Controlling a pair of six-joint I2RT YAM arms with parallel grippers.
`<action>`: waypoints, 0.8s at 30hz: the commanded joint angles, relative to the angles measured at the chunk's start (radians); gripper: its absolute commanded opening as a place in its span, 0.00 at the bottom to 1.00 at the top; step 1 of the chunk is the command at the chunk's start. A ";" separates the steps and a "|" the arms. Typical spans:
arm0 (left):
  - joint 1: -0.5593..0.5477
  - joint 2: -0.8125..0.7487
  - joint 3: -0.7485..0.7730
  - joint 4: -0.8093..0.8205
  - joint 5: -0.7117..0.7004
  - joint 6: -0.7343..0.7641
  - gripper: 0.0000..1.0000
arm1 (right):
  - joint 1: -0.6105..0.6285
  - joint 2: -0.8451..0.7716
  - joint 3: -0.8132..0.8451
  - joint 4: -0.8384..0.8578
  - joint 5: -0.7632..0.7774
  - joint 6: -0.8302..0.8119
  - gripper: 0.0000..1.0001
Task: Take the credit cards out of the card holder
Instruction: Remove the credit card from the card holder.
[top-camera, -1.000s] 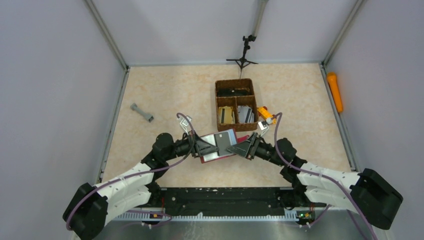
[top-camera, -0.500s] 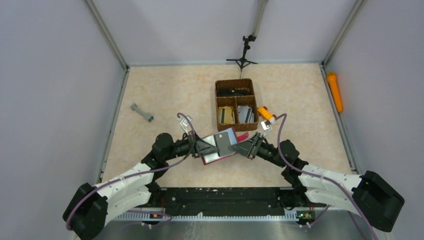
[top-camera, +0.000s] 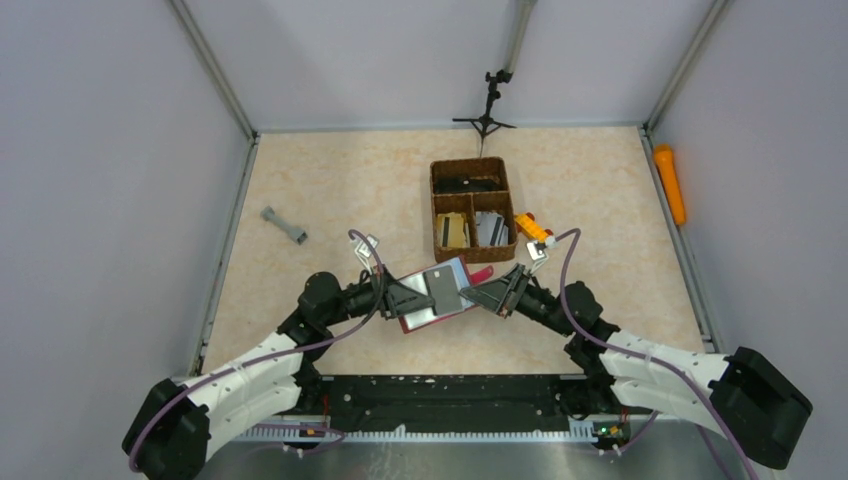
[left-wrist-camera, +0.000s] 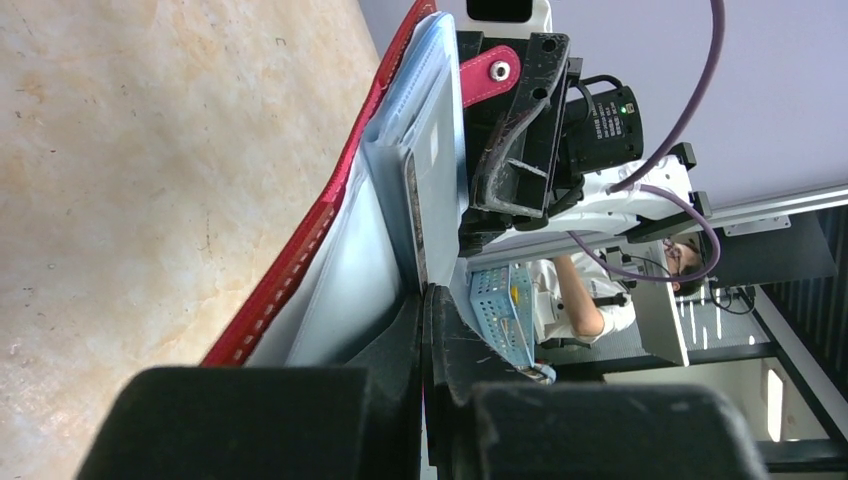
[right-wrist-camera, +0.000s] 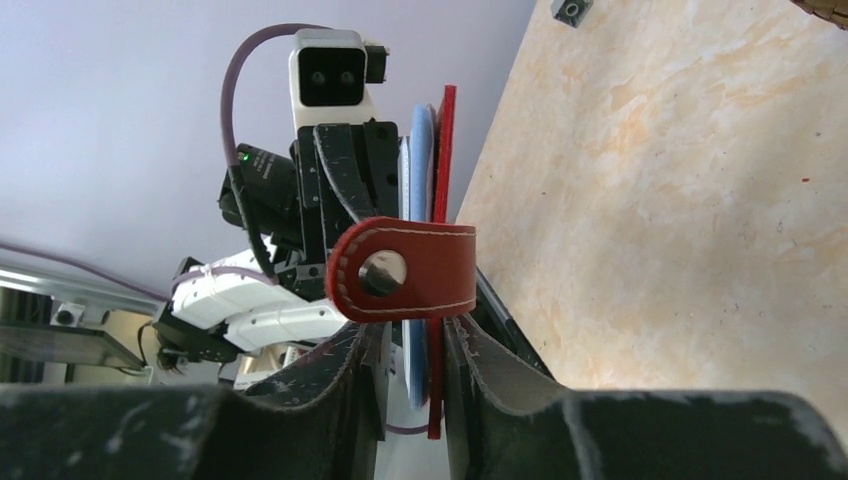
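Note:
The dark red card holder (top-camera: 425, 312) hangs between my two grippers, just in front of the basket. A grey credit card (top-camera: 445, 287) lies on its top face, and bluish cards (left-wrist-camera: 425, 130) sit in its pockets. Its snap tab (right-wrist-camera: 410, 270) points at the right wrist camera. My left gripper (top-camera: 408, 297) is shut on the grey card's left edge (left-wrist-camera: 330, 300). My right gripper (right-wrist-camera: 415, 350) straddles the right edge. The red cover rests against one finger, and a small gap shows beside the blue card (right-wrist-camera: 417, 340).
The brown woven basket (top-camera: 433, 200) stands behind the holder with tan (top-camera: 455, 230) and grey (top-camera: 489, 228) cards in its front compartments. An orange and white object (top-camera: 533, 230) lies beside it. A grey piece (top-camera: 284, 225) lies far left, an orange stick (top-camera: 671, 183) far right, a small tripod (top-camera: 487, 110) at the back.
The holder has tipped so its snap tab shows towards the basket. My right gripper has drawn back slightly to the right and its jaws have narrowed. My left gripper stays shut.

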 joint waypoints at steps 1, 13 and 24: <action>0.008 0.001 0.001 0.038 0.012 0.003 0.00 | 0.002 -0.004 0.021 0.055 -0.015 -0.016 0.30; 0.007 0.027 0.004 0.065 0.034 -0.007 0.00 | 0.002 0.031 0.037 0.032 -0.031 -0.019 0.05; 0.037 -0.003 -0.003 0.025 0.056 0.005 0.00 | -0.006 -0.109 -0.006 -0.066 0.056 -0.007 0.00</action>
